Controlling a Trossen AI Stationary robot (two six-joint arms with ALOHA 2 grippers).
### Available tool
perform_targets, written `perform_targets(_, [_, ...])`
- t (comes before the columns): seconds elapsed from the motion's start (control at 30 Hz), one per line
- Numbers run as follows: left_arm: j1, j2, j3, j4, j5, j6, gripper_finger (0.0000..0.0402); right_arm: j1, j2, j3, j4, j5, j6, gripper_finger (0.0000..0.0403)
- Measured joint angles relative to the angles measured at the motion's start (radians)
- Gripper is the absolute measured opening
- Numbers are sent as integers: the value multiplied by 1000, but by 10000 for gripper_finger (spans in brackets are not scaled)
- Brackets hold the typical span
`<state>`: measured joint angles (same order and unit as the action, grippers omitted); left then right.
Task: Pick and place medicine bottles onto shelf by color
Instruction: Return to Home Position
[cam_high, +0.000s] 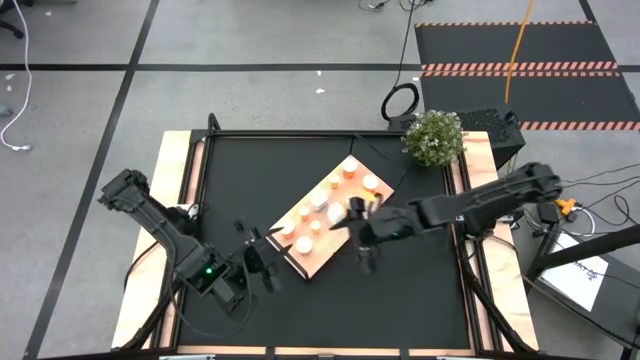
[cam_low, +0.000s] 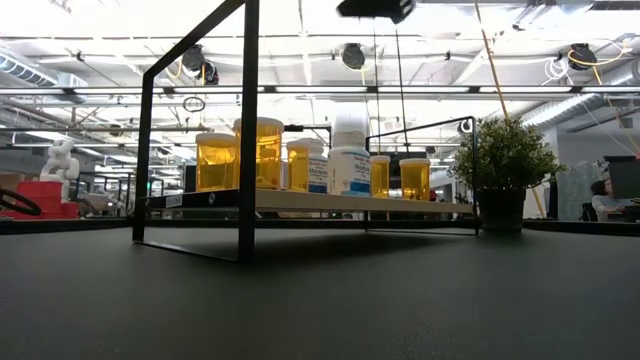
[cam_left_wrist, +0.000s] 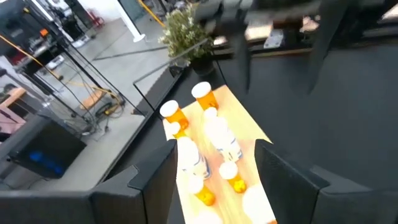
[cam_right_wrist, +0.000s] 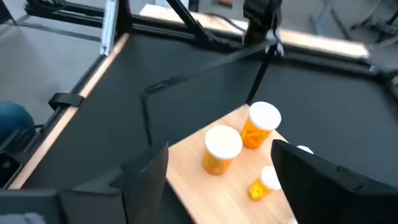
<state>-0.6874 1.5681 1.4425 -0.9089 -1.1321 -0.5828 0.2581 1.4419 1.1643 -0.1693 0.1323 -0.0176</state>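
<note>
Right wrist view shows my right gripper (cam_right_wrist: 217, 149) wide, empty by the shelf (cam_right_wrist: 193, 180), left gripper (cam_left_wrist: 216, 149) likewise; medicine bottles (cam_right_wrist: 261, 124) seem light, rigid, slick: pinch midbody.

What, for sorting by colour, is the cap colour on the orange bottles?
White caps, clearest in the right wrist view.

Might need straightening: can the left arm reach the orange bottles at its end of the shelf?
Likely yes: the left tool, open, faces those bottles on the shelf with nothing between.

readable text: none | medicine bottles (cam_low: 349, 165): label print too small to make out
</note>
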Motion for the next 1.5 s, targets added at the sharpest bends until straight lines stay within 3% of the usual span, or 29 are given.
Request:
perform_targets(0.17, [30,0,0,20,32,77,185,95,-168,-144,59,115,-26,232])
perform_targets(0.27, [49,0,0,58,40,165,135,130,-276,-228,64,181,-33,187])
perform_targets(0.47, [140,0,0,86,154,278,19,140,-490,-375,87,183,-40,88])
perform_targets(0.67, [212,-55,-97,252,295,402,18,140,-667,-517,99,182,-75,9])
perform_targets(0.93, [262,-339,-495,737,455,594,7,134,-820,-663,98,181,-101,8])
perform_targets(1.07, [292,-497,-678,895,540,620,15,134,-868,-733,131,181,-112,1])
perform_targets(1.37, [302,-797,-944,1008,583,631,7,134,-938,-980,412,180,-148,1])
perform_targets(1.5, [302,-887,-1035,1056,583,653,18,134,-975,-1040,441,180,-174,1])
